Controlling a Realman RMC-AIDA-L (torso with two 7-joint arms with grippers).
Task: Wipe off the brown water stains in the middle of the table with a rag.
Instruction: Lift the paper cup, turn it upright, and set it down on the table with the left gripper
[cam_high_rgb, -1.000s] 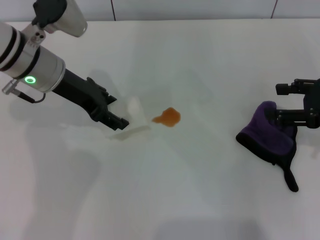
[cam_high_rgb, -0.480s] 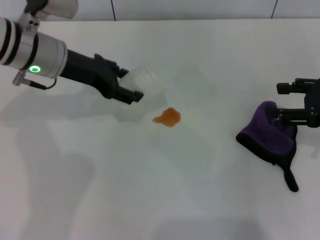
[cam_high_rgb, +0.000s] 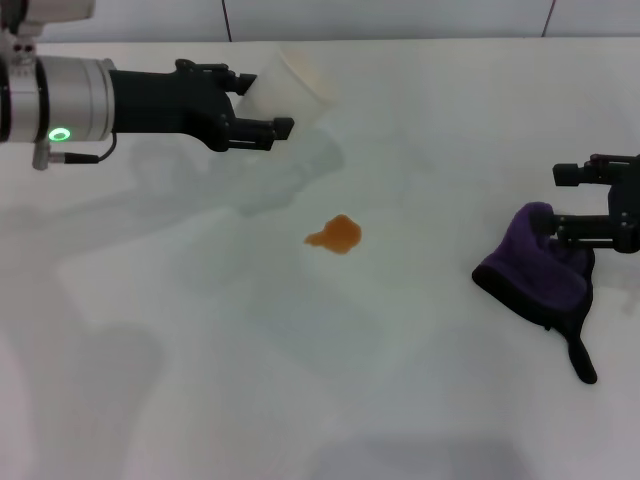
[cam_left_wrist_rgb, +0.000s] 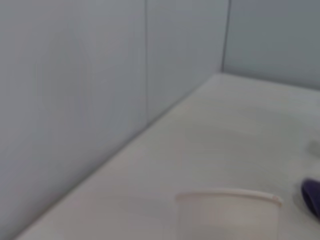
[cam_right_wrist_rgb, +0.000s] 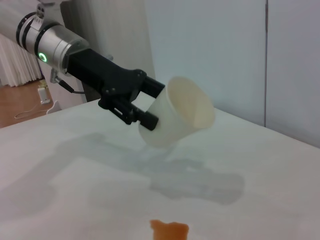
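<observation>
The brown water stains (cam_high_rgb: 335, 236) form a small orange blotch in the middle of the white table (cam_high_rgb: 300, 380), also seen low in the right wrist view as the stains (cam_right_wrist_rgb: 169, 231). The purple rag (cam_high_rgb: 537, 265) lies at the right with its black tail toward the front. My right gripper (cam_high_rgb: 570, 205) stands open at the rag's far edge, one finger above the cloth. Beyond the stain, my left gripper (cam_high_rgb: 272, 108) is raised over the table's far left part, shut on a translucent white cup (cam_high_rgb: 292, 82) that it holds tilted.
In the right wrist view the cup (cam_right_wrist_rgb: 180, 112) hangs above the table in the left gripper (cam_right_wrist_rgb: 152, 102), its mouth turned sideways. The left wrist view shows the cup's rim (cam_left_wrist_rgb: 227, 197), a grey wall (cam_left_wrist_rgb: 75, 100) along the table's far edge and a sliver of the rag (cam_left_wrist_rgb: 312, 197).
My left gripper has lifted the cup from the table beside the stain and carried it up and toward the far side. The right gripper and the rag have not moved.
</observation>
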